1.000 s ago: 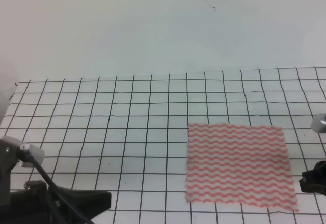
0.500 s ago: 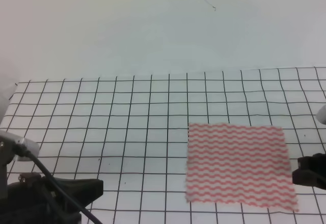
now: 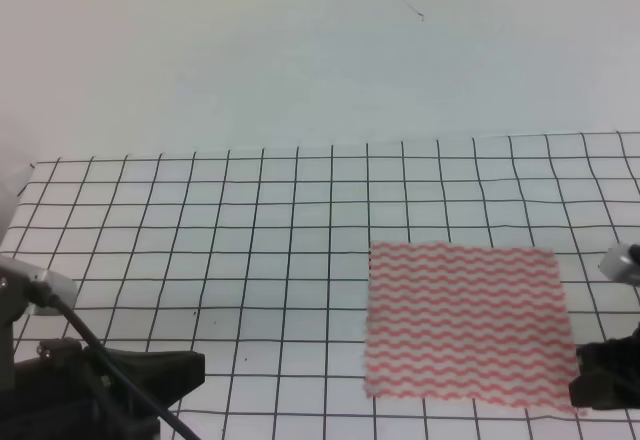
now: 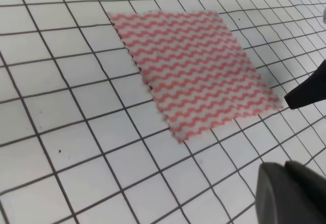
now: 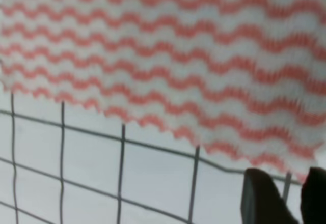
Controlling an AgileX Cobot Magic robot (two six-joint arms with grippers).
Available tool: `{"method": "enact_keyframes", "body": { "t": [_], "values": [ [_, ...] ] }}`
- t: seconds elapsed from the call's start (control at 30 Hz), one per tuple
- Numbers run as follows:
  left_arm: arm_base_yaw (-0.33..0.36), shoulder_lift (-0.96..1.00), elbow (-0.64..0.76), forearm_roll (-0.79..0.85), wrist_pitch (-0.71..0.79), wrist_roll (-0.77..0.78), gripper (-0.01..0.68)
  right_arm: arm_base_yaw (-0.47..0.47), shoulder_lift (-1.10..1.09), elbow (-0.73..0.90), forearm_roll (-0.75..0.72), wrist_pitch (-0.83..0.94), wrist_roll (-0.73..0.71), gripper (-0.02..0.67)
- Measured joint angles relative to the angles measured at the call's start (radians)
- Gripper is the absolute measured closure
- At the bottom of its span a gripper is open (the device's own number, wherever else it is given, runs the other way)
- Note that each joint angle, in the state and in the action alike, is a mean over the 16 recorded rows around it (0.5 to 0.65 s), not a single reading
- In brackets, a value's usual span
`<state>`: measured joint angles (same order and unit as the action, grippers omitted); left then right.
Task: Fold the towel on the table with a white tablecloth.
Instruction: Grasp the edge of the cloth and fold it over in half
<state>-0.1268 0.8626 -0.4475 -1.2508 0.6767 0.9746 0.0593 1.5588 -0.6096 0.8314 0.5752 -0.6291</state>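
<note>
Lying flat and unfolded on the white tablecloth (image 3: 250,220), the towel (image 3: 465,322) is what I take as my landmark; the gridded cloth covers the counter (image 3: 90,175) all around it. From the high view the towel sits in the near right part of the grid, all four edges showing, no fold in it.

My right gripper (image 3: 604,382) is at the towel's near right corner, low and just beside the edge. On my right wrist view two dark fingertips (image 5: 260,196) stand apart just off the towel's zigzag near edge, with a grid line visible in the gap between them, so the jaws are parted a little and hold nothing. Whether they touch the cloth I cannot tell.

My left gripper (image 3: 165,372) is well apart from the towel, off its near left side, dark and low over the tablecloth. My left wrist view only catches a dark blurred tip (image 4: 290,193) at the bottom corner, so I cannot tell how its jaws stand. That view also shows the towel (image 4: 193,68) flat, with the right arm's dark tip (image 4: 308,91) near its corner.
</note>
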Motion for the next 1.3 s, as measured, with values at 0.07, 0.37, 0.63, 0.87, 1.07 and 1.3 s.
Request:
{"method": "enact_keyframes", "body": {
  "t": [0.07,0.37,0.63,0.87,1.07,1.3],
  "values": [
    [0.0,0.0,0.0,-0.002,0.004,0.0,0.672,0.0,0.015,0.0,-0.02,-0.001,0.01,0.464],
    [0.0,0.0,0.0,-0.006,0.019,0.0,0.672,0.0,0.075,0.0,-0.041,-0.018,0.023,0.463],
    [0.0,0.0,0.0,-0.006,0.026,0.0,0.672,0.0,0.099,0.0,-0.007,-0.039,0.008,0.463],
    [0.0,0.0,0.0,-0.006,0.029,0.0,0.672,0.0,0.104,0.0,0.044,-0.042,-0.017,0.463],
    [0.0,0.0,0.0,-0.006,0.032,0.0,0.672,0.0,0.104,0.0,0.079,-0.043,-0.044,0.463],
    [0.0,0.0,0.0,-0.006,0.035,0.0,0.672,0.0,0.104,0.0,0.111,-0.049,-0.072,0.463]
  ]
}}
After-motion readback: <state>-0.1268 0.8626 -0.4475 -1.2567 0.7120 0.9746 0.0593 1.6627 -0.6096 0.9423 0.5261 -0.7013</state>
